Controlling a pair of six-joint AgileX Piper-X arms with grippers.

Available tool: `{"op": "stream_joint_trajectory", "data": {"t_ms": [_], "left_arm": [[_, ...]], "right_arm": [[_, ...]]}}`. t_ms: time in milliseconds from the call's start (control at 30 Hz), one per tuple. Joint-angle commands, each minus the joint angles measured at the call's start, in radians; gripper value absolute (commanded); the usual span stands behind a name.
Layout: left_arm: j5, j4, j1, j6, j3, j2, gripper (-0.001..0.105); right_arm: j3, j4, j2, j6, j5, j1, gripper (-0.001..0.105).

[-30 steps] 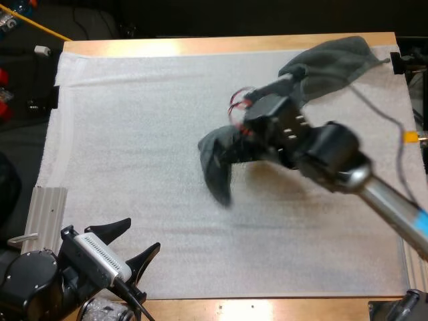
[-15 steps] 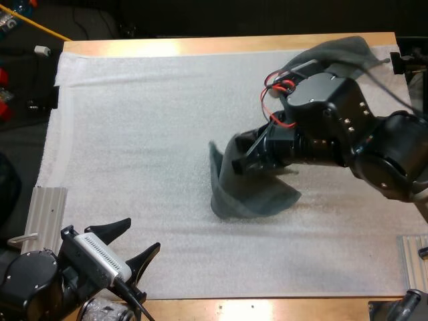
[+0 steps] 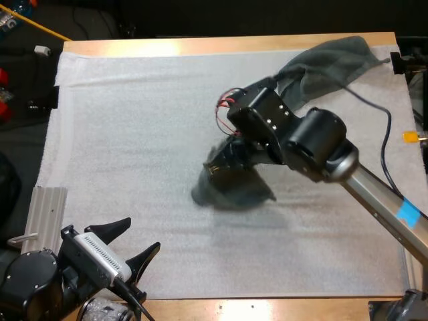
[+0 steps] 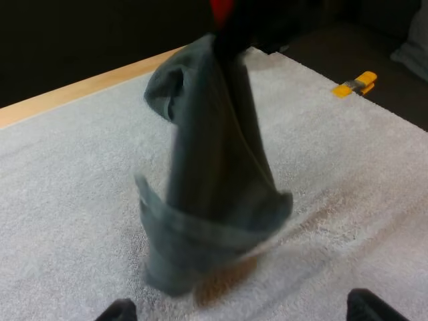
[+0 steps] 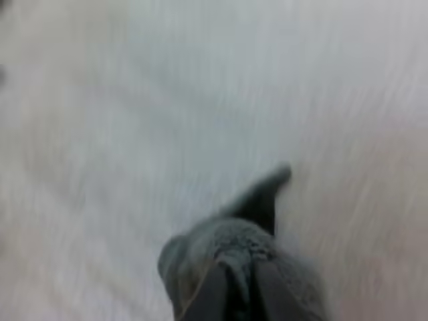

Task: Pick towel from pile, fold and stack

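A dark grey-green towel (image 3: 231, 187) hangs bunched from my right gripper (image 3: 226, 160) over the middle of the white mat (image 3: 134, 134). The right gripper (image 5: 234, 294) is shut on the towel (image 5: 221, 254), its fingers pinching the top of the cloth. From the left wrist the same towel (image 4: 210, 194) hangs as a tall draped column, its lower end near the mat. A second crumpled towel (image 3: 331, 63) lies at the mat's far right corner. My left gripper (image 3: 134, 251) rests at the near left edge with its fingers apart and nothing between them.
A ribbed metal bracket (image 3: 45, 210) lies at the mat's left edge. A yellow clip (image 4: 356, 83) sits on the mat beyond the hanging towel. The right arm's long link (image 3: 381, 200) crosses the right side of the mat.
The right gripper has swung left and nearer with the towel; the cloth went from spread wide to bunched under the gripper. The left arm has not moved.
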Motion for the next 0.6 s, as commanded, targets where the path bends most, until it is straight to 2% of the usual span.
{"op": "stream_joint_trajectory", "data": {"t_ms": [0, 100, 200, 367, 467, 567], "left_arm": [[0.008, -0.005, -0.005, 0.001, -0.005, 0.000, 0.060], [0.008, -0.005, -0.005, 0.008, -0.005, 0.000, 0.060], [0.008, -0.005, -0.005, 0.013, -0.005, 0.000, 0.060], [0.008, -0.005, -0.005, 0.012, -0.005, 0.000, 0.060], [0.008, -0.005, -0.005, 0.012, -0.005, 0.000, 0.060], [0.008, -0.005, -0.005, 0.012, -0.005, 0.000, 0.060]], "right_arm": [[-0.011, -0.044, -0.019, -0.016, 0.027, 0.010, 0.000], [-0.011, -0.045, 0.006, -0.020, -0.008, 0.022, 0.000], [-0.011, 0.034, 0.059, -0.020, -0.073, 0.027, 0.000], [-0.011, 0.289, 0.200, -0.054, -0.270, 0.050, 0.000], [-0.011, 0.343, 0.242, -0.078, -0.263, 0.076, 0.000], [-0.011, 0.279, 0.245, -0.080, -0.187, 0.103, 0.000]]}}
